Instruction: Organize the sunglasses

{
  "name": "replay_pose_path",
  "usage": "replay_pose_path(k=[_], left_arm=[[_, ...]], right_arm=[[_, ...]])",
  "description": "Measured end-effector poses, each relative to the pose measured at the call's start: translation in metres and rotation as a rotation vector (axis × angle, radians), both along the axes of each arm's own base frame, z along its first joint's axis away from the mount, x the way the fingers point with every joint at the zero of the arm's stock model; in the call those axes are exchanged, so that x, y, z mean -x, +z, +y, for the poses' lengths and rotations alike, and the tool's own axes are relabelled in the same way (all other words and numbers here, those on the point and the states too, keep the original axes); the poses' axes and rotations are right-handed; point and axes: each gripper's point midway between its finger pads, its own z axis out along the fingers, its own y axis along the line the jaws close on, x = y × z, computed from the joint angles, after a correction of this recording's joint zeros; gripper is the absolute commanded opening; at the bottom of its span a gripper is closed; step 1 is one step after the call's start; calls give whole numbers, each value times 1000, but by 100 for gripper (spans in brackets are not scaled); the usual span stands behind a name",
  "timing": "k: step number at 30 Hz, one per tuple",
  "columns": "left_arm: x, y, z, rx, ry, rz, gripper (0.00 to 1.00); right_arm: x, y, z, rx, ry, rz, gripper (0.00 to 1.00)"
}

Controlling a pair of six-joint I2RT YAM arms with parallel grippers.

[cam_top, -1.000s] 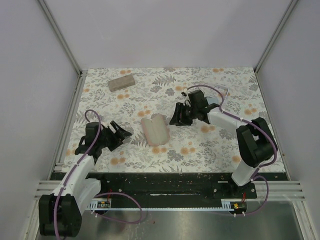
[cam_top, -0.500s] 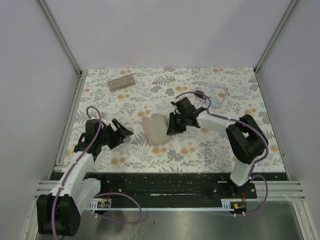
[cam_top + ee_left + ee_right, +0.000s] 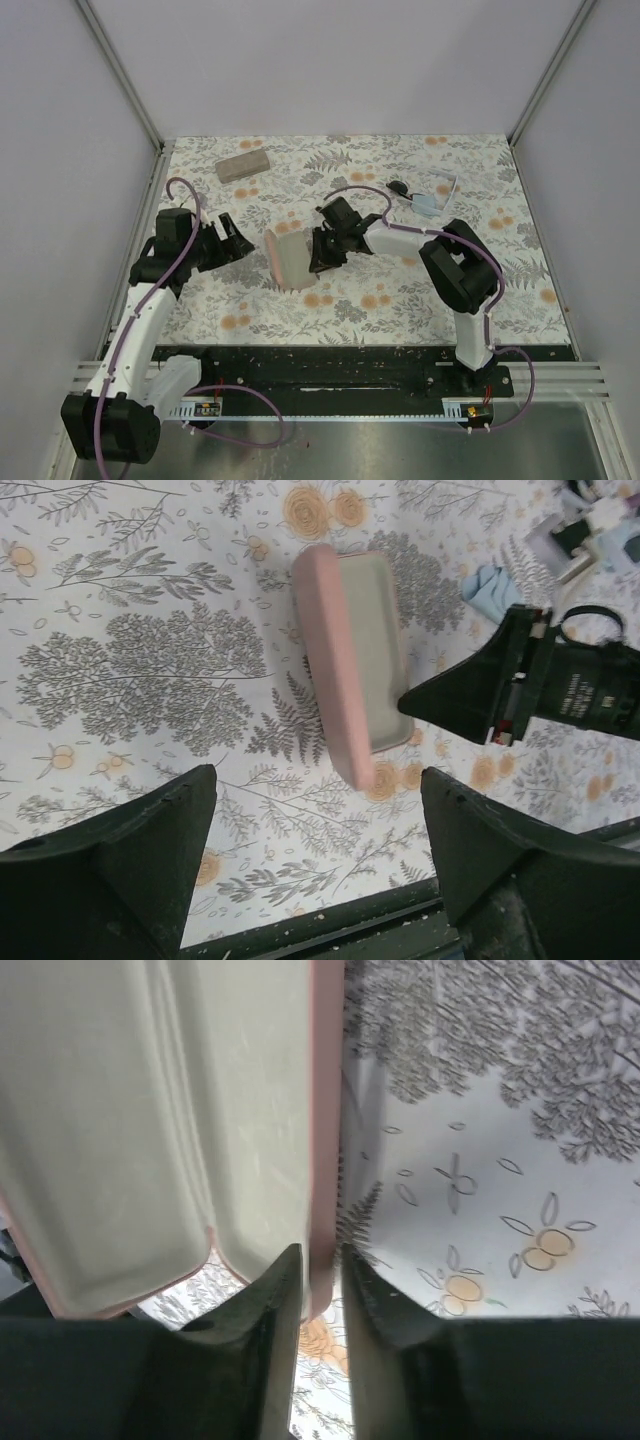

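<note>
step: likely staging open case (image 3: pixel 285 257) | right end effector (image 3: pixel 320 1260) clamped on its wall | left end effector (image 3: pixel 235 238) apart, 9 o'clock of case | black pair (image 3: pixel 398 187), white pair (image 3: pixel 445 185) on table (image 3: pixel 400 300), 2 o'clock of case | next: release, fetch a pair

The right pincer (image 3: pixel 316 261) has swept leftward across the tabletop (image 3: pixel 400 290), its arm now stretched low and long. With it the pink case (image 3: pixel 285 258) has slid left and turned, its pale inside facing the pincer (the fingers now pinch its pink rim). The left pincer (image 3: pixel 238 239) has drawn up and away from the near edge, towards the far side. Where the right arm lay before, the black sunglasses (image 3: pixel 398 187) and a blue cloth (image 3: pixel 430 206) now show.
</note>
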Motion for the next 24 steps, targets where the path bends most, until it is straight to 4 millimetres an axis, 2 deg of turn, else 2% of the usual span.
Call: replay_pose_path(k=[3, 6, 11, 16, 20, 24], left_arm=[[-3, -5, 7, -67, -13, 26, 87], [-1, -13, 11, -101, -29, 54, 87], [1, -12, 11, -114, -47, 44, 88], [2, -8, 11, -116, -48, 25, 88], [2, -8, 11, -115, -49, 24, 88], [3, -8, 11, -114, -50, 25, 88]], right_arm=[[-6, 12, 11, -36, -7, -18, 51], [-13, 20, 16, -52, -12, -39, 52], [-18, 18, -1, 17, -37, -63, 49], [-43, 35, -43, 105, -122, -132, 44], [-73, 51, -92, 190, -246, -212, 36], [-86, 46, -129, 312, -312, -244, 34]])
